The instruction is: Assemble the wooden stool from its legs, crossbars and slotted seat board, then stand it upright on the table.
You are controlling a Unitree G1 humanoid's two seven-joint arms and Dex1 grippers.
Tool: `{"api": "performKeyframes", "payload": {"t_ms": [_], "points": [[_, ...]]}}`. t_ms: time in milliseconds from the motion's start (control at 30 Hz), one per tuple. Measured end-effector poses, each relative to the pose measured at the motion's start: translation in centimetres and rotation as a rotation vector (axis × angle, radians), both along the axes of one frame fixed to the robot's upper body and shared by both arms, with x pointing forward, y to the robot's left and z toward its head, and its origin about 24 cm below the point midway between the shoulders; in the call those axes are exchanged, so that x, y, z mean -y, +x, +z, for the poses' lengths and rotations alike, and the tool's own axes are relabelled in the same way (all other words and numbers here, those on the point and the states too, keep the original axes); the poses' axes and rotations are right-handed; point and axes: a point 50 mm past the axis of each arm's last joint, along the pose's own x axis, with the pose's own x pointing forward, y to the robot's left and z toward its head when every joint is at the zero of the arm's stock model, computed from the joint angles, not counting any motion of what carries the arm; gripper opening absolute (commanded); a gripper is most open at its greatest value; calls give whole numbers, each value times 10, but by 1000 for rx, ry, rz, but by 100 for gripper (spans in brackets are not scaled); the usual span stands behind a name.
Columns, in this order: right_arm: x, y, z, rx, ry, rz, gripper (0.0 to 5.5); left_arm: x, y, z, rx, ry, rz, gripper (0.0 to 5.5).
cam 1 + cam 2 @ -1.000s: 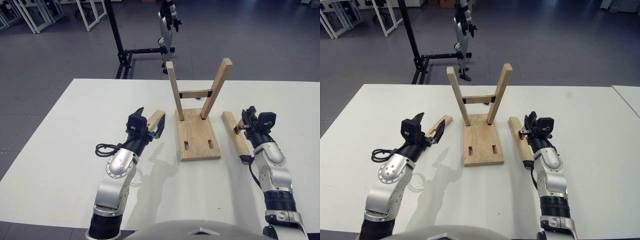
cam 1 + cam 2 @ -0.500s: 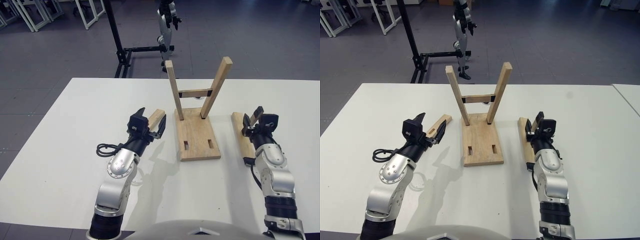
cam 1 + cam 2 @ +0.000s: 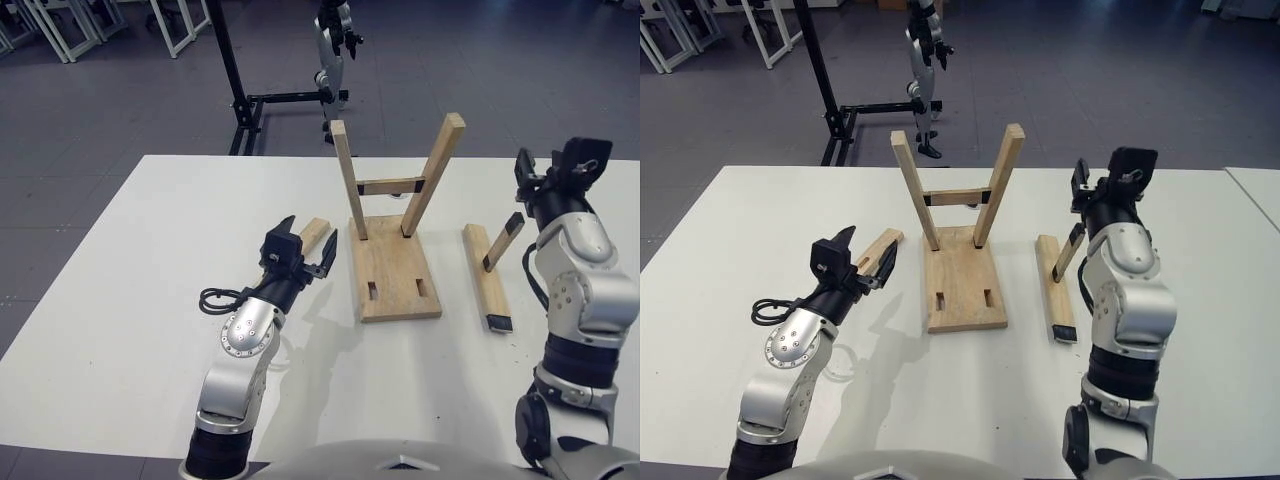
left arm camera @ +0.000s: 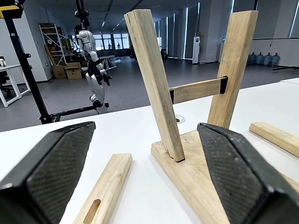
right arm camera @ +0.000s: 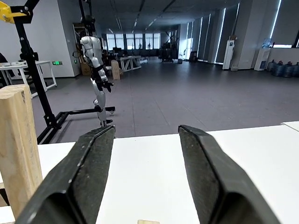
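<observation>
Jaws of the left gripper [image 3: 305,238] stand wide, the loose slotted pale wooden leg [image 4: 105,189] just ahead on the white table [image 3: 150,250]. Best close squarely across its sides before lifting toward the empty near slots of the flat wooden seat board [image 3: 395,270]. Farther off, the right gripper [image 3: 556,165] hangs open above the other lying leg [image 3: 485,280].
</observation>
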Motion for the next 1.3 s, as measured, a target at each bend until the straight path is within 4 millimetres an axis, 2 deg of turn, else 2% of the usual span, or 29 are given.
{"api": "performKeyframes", "payload": {"t_ms": [33,200,267,300,367,467,567,600,633,700,733,767,833,1000,1133,1167,1233,1300], "points": [[0,3,1,-22,-4,4,249,0,0,0,1,0,1,404],[9,13,-28,-208,22,-9,249,1,0,-1,-2,-1,3,404],[10,15,-29,-216,27,-11,249,1,1,-2,-6,-2,4,404],[9,16,-24,-198,23,-9,249,1,1,-2,-5,-3,4,404],[4,22,2,-112,17,6,249,1,1,-2,-5,-3,3,404],[-5,25,62,110,4,22,249,1,1,-1,-4,-3,3,404],[-16,10,134,430,-35,32,249,1,1,-1,-4,-3,3,404],[-18,8,139,464,-43,35,249,1,1,-1,-4,-2,3,404],[-17,10,131,438,-43,31,249,1,1,-1,-4,-3,2,404],[-11,22,71,230,-21,16,249,1,1,-1,-4,-3,2,404],[-7,25,21,56,11,4,249,1,1,-1,-4,-3,2,404],[-4,21,-36,-134,34,-8,249,1,1,-1,-4,-4,2,404],[-2,11,-57,-141,18,-18,249,2,2,0,0,-3,0,404],[-3,2,-57,-102,62,-18,249,5,2,0,6,-22,12,404],[-7,-2,-40,-72,108,-4,249,8,1,1,13,-23,11,404],[-10,-2,-24,-14,99,2,249,8,1,0,13,-23,10,404],[-16,-4,25,164,61,26,249,8,0,0,12,-22,11,404],[-22,-13,51,255,45,51,283,8,0,-1,10,-22,12,404]]}}
